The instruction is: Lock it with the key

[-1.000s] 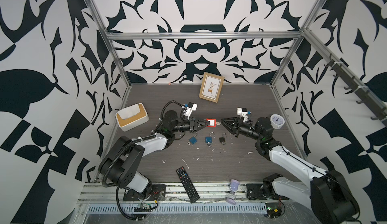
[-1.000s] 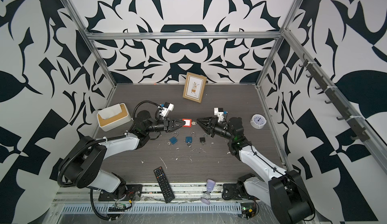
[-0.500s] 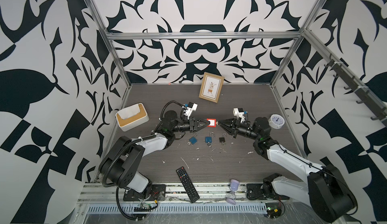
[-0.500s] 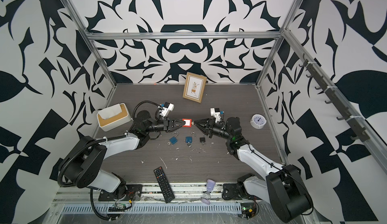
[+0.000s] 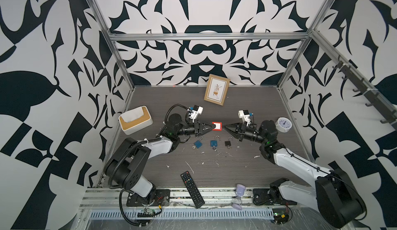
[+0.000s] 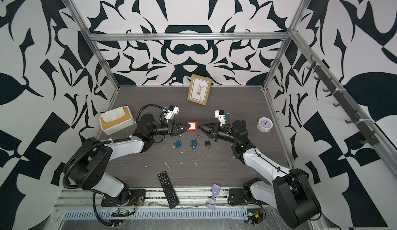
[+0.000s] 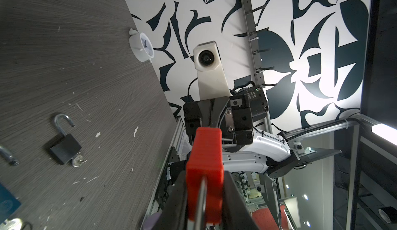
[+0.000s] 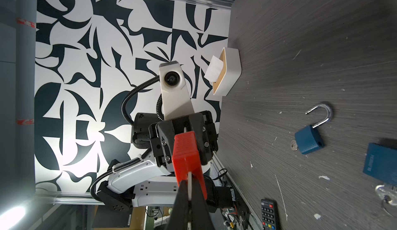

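Holds the red padlock point(image 5: 217, 126) in the narrow-set left gripper point(image 5: 212, 126), above the centre of the table point(image 5: 236, 166). Pinches a thin silver key point(image 8: 189, 184) in the closed right gripper point(image 5: 224, 126), blade meeting the padlock's end. Beneath, on dark woodgrain flecked with white: open padlocks point(image 5: 213, 143) in a row. Around: black-and-white patterned walls point(image 5: 204, 52). Red body, white label.

red lock point(image 5: 216, 126), black padlock point(image 5: 227, 143), grey woodgrain table point(image 5: 247, 170)
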`<action>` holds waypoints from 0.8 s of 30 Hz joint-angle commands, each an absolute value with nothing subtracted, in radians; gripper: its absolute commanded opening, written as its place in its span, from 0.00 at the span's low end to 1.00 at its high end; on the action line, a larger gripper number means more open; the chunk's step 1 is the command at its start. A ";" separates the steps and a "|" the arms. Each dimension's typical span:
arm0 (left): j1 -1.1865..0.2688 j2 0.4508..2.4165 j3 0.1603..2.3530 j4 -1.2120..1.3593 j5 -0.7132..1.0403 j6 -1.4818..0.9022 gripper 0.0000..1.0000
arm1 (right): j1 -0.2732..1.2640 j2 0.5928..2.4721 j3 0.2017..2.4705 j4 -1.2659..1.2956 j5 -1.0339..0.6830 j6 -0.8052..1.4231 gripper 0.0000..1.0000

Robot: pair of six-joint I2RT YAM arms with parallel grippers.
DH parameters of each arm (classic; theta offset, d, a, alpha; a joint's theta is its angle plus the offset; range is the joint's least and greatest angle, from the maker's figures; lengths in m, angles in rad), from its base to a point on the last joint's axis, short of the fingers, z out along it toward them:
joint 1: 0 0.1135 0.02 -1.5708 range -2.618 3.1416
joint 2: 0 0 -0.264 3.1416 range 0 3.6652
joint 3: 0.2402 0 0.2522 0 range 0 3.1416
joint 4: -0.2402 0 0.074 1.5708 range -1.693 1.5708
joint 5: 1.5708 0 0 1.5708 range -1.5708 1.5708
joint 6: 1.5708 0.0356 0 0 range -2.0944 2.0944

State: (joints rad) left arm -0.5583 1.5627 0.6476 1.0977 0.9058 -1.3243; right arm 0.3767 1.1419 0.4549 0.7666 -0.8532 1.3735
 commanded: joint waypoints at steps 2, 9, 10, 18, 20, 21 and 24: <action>-0.557 1.591 0.670 1.315 0.928 -1.492 0.00 | 0.382 1.080 0.462 0.863 -0.885 1.262 0.01; -0.555 1.591 0.669 1.303 0.927 -1.481 0.00 | 0.382 1.036 0.438 0.851 -0.861 1.217 0.00; -0.554 1.586 0.667 1.279 0.927 -1.462 0.00 | 0.382 1.034 0.437 0.844 -0.860 1.215 0.00; -0.537 1.550 0.638 1.163 0.919 -1.359 0.00 | 0.336 1.007 0.404 0.844 -0.848 1.254 0.00; -0.534 1.550 0.634 1.166 0.917 -1.355 0.00 | 0.319 0.995 0.401 0.844 -0.855 1.264 0.00; -0.535 1.548 0.630 1.164 0.915 -1.351 0.00 | 0.313 0.990 0.399 0.840 -0.855 1.267 0.00; -0.531 1.540 0.628 1.138 0.916 -1.327 0.00 | 0.291 0.972 0.396 0.823 -0.870 1.278 0.00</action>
